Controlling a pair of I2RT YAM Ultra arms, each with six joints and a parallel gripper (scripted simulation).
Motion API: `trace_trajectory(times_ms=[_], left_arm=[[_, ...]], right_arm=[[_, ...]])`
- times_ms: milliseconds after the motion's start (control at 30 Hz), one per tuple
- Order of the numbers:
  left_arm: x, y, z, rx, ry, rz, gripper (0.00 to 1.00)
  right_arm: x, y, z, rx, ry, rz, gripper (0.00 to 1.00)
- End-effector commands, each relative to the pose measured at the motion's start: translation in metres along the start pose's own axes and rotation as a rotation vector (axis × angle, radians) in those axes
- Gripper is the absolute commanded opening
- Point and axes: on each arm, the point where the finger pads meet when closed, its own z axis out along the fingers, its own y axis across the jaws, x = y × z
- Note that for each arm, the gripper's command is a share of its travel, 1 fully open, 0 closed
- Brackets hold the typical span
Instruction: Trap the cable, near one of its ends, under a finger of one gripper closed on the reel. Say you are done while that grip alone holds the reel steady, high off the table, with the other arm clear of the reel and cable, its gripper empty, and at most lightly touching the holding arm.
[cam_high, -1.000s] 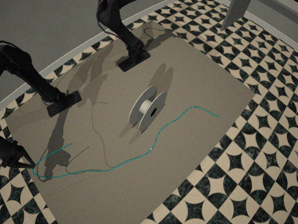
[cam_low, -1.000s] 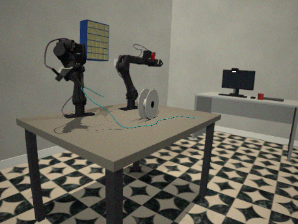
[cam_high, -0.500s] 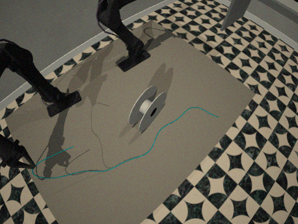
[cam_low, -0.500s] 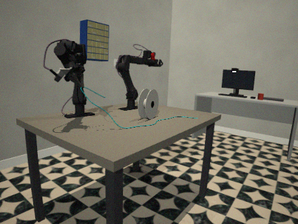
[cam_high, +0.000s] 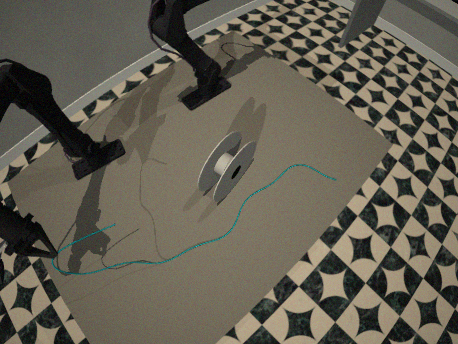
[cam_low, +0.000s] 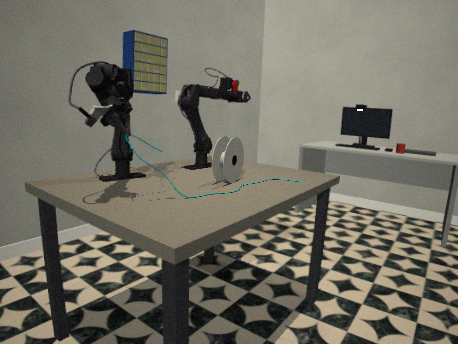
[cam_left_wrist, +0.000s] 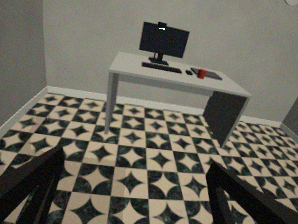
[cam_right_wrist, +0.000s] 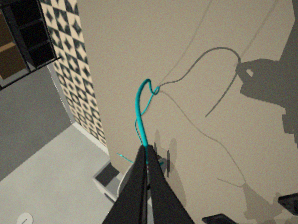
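Note:
A white reel (cam_high: 227, 167) (cam_low: 228, 159) stands on its flanges near the middle of the table (cam_high: 310, 120) (cam_low: 150, 220). A teal cable (cam_high: 240, 212) (cam_low: 210, 192) (cam_right_wrist: 141, 112) lies in front of it, running from the table's right edge to the left corner. My right gripper (cam_high: 52, 255) (cam_low: 124, 131) (cam_right_wrist: 146, 150) is shut on the cable near its left end and holds that part well above the table, with a short tail hanging free. My left gripper (cam_low: 246, 95) (cam_left_wrist: 140, 162) is open and empty, high above and behind the reel, facing the room.
The two arm bases (cam_high: 205, 92) (cam_high: 97, 157) stand on the table's back edge. A desk with a monitor (cam_low: 365, 122) (cam_left_wrist: 162, 39) stands across the room. A blue panel (cam_low: 145, 62) hangs on the wall.

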Motion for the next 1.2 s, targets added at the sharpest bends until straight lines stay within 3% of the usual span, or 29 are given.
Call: trace_trajectory(times_ms=[0, 433, 733, 800, 967, 1167], left_arm=[[-0.006, -0.001, 0.003, -0.001, -0.024, -0.001, 1.00], [-0.006, -0.001, 0.003, -0.001, -0.024, -0.001, 1.00], [-0.006, -0.001, 0.003, -0.001, -0.024, -0.001, 1.00], [-0.006, -0.001, 0.003, -0.001, -0.024, -0.001, 1.00], [-0.006, -0.001, 0.003, -0.001, -0.024, -0.001, 1.00], [-0.006, -0.001, 0.003, -0.001, -0.024, -0.001, 1.00]], right_arm=[[0.010, 0.012, -0.002, -0.020, -0.022, -0.022, 0.00], [0.056, 0.044, 0.023, -0.023, -0.021, -0.020, 0.00], [0.094, 0.071, 0.050, -0.017, -0.016, -0.015, 0.00], [0.101, 0.070, 0.068, 0.013, -0.003, -0.004, 0.00], [0.130, 0.106, 0.071, -0.039, -0.022, -0.020, 0.00], [0.159, 0.122, 0.088, -0.028, -0.017, -0.016, 0.00]])
